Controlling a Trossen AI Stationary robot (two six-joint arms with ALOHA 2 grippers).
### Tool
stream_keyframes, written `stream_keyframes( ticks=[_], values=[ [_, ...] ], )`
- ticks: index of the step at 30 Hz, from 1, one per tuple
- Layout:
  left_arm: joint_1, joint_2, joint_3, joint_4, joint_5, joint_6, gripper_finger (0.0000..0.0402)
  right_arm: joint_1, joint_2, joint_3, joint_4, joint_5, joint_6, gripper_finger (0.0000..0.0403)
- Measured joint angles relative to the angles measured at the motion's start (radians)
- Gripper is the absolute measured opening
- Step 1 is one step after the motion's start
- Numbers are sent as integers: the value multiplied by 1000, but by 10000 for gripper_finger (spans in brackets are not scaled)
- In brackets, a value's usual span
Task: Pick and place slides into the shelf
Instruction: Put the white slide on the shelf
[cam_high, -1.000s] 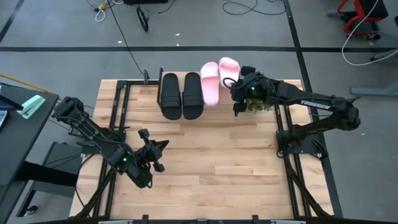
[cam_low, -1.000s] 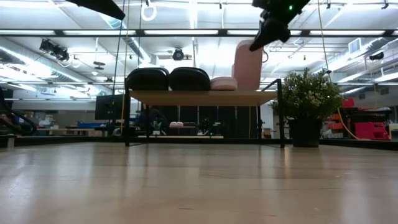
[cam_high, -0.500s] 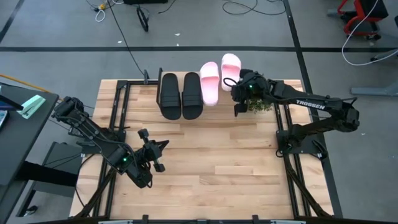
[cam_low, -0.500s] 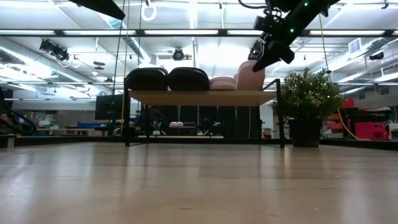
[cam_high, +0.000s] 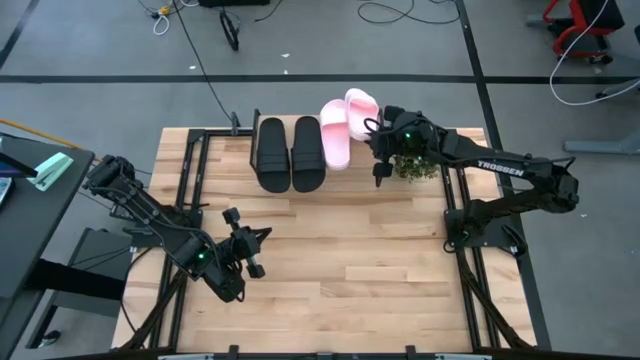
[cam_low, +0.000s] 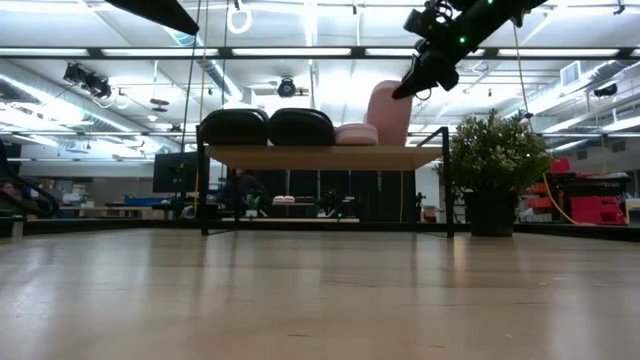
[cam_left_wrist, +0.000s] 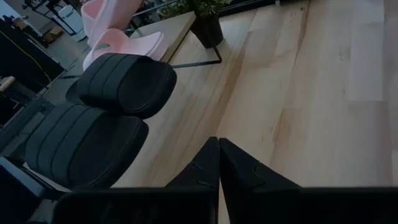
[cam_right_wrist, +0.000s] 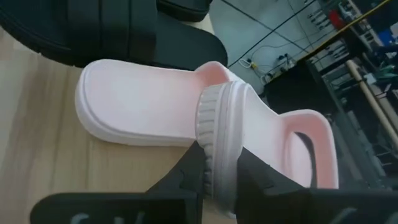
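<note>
Two black slides (cam_high: 290, 153) lie side by side on the shelf (cam_low: 320, 156), soles on its wood board. One pink slide (cam_high: 336, 133) lies flat beside them. The second pink slide (cam_high: 360, 103) stands steeply tilted at the shelf's right end, and it rises above the flat pink slide (cam_low: 357, 133) in the low view. My right gripper (cam_high: 379, 126) is shut on it. My left gripper (cam_high: 246, 250) hovers over the table's near left part, shut on nothing, pointing toward the table's right side. My right gripper pinches the second pink slide between its two fingers (cam_right_wrist: 189, 171) at the ribbed sole rim (cam_right_wrist: 217, 134) of its nearest end. The fingers slant down from the table's right. The slide stands on edge, tilted over the flat pink slide (cam_right_wrist: 143, 109), strap (cam_right_wrist: 311, 146) at its far end.
A potted plant (cam_low: 493, 165) stands on the table just right of the shelf, under my right arm (cam_high: 500, 168). Open wood tabletop (cam_high: 350, 250) stretches from the shelf to the near edge. Black frame rails (cam_high: 185, 190) run along the table's sides.
My right gripper dipped the pink slide toward the shelf board, then rose again and shifted a little toward the table's left. The slide turned with it, and its far end now angles toward the flat pink slide. The left arm kept still.
</note>
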Motion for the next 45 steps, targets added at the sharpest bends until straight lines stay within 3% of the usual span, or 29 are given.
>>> stream_keyframes(
  ticks=[27,38,45],
  values=[
    [0,0,0,0,0,-6,22,-14,1,-22,-155,-7,64,53],
    [0,0,0,0,1,-6,15,-14,1,-151,-92,-34,64,49],
    [0,0,0,0,0,-6,22,-10,1,-145,-55,-47,78,49]
  ],
)
